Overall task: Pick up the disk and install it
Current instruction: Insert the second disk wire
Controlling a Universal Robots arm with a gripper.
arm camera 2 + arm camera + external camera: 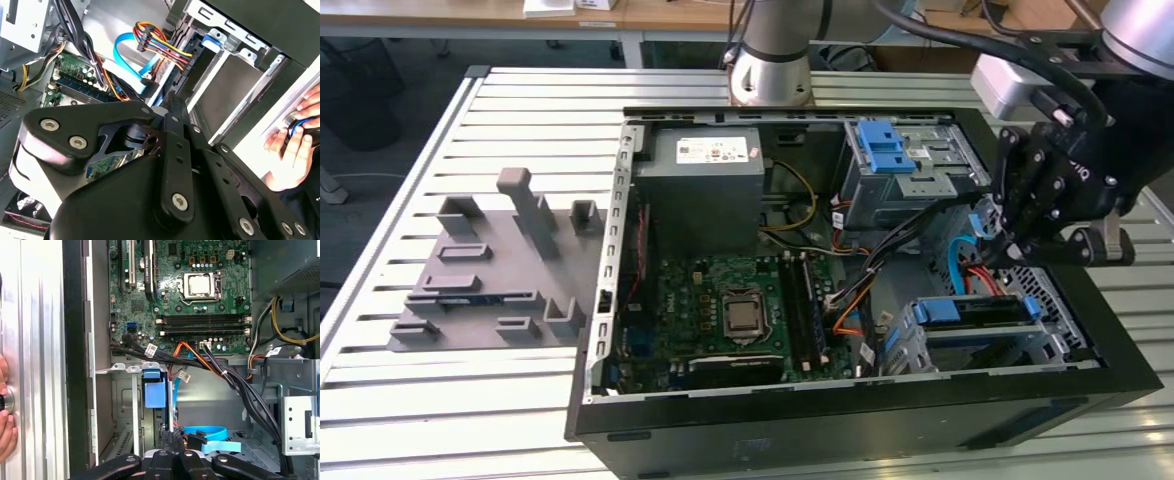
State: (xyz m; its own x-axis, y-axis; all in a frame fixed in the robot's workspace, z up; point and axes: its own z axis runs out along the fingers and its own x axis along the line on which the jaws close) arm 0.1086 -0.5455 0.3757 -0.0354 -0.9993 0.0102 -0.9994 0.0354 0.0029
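The disk (970, 312) lies in the lower drive cage (1034, 345) at the exterior view's right, inside the open computer case; its dark top shows between blue side rails. In the first wrist view its blue rail end (154, 390) stands against the cage wall. My gripper (1001, 262) hangs just above and behind the cage, apart from the disk, with its fingers drawn together and nothing visible between them. Both wrist views show the gripper (172, 442) (170, 102) with black linkages converging over the cage opening.
The case also holds a grey power-supply box (707, 170), the motherboard (734, 310), an upper bay with a blue latch (887, 150) and loose cables (235, 385) beside the cage. A grey fixture (494, 270) lies on the slatted table. A person's hand (295, 145) rests outside the case.
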